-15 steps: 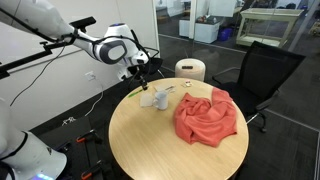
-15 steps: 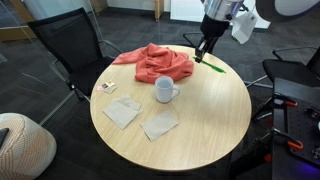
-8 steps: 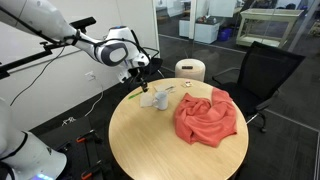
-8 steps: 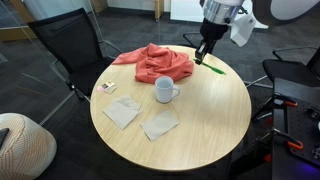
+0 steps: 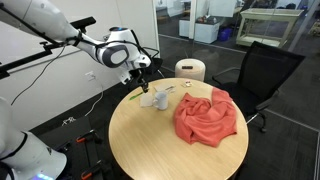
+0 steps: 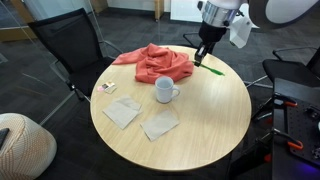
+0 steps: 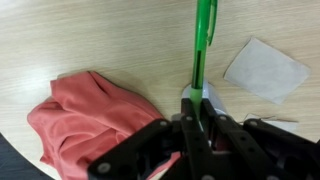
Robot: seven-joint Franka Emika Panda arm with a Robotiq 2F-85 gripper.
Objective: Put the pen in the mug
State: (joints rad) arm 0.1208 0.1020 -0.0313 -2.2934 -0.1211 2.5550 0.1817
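My gripper [image 7: 196, 112] is shut on the light green pen [image 7: 204, 35], which sticks out from between the fingers. In both exterior views the gripper [image 6: 204, 55] [image 5: 138, 78] is near the table's edge, with the pen [image 6: 212, 69] [image 5: 134, 95] slanting down from it well above the tabletop. The whitish-grey mug [image 6: 164, 90] [image 5: 160, 98] stands upright near the middle of the round table, apart from the gripper. A pale bit of it shows behind the fingers in the wrist view [image 7: 214, 98].
A crumpled red cloth [image 6: 155, 62] [image 5: 207, 115] [image 7: 90, 120] lies beside the mug. Two paper napkins [image 6: 122, 112] [image 6: 160, 124] and a small card [image 6: 106, 87] lie on the wooden table [image 6: 200, 120]. Black chairs [image 5: 262, 70] [image 6: 70, 45] and a cream cylinder [image 5: 190, 70] stand around it.
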